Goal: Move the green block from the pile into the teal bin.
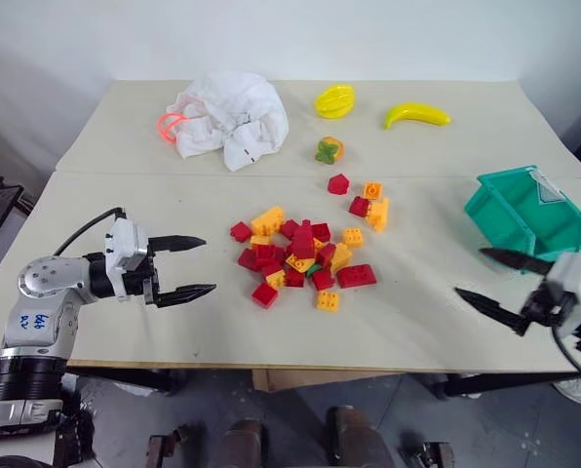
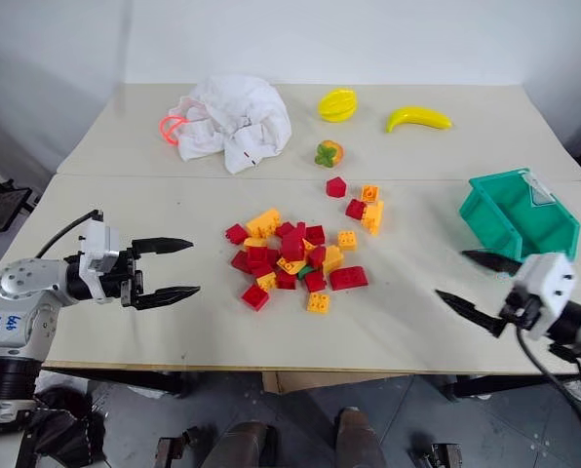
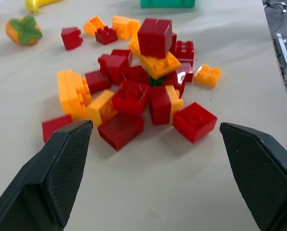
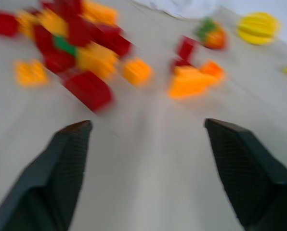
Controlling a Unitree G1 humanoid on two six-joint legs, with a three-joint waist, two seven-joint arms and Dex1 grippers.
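Left gripper [image 1: 194,267] hovers over the near left part of the counter [image 1: 398,331], fingers spread wide, empty, pointing level toward the pile [image 1: 300,255]. Right gripper [image 1: 489,283] at the near right edge, fingers also apart, nothing between them, aimed inward toward the bricks.

The pile sits mid-counter between the two grippers, well apart from both. Red, yellow and orange bricks, some stacked. The green block [image 3: 156,81] is buried in the middle of the heap: in the left wrist view only a sliver shows, under a yellow brick topped by a red one, with red bricks pressed in on either side. It lies straight ahead of the left fingers [image 3: 61,168], beyond the nearest row of red bricks. In the right wrist view it shows as a green patch [image 4: 62,44] among red ones, off to one side of the finger line.

The teal bin [image 1: 524,210] stands just behind the right gripper, near the right counter edge.

Farther back: a few stray bricks, a green-and-orange toy fruit [image 1: 329,150], white crumpled cloth [image 1: 230,117], yellow star fruit [image 1: 334,100], banana [image 1: 417,114].
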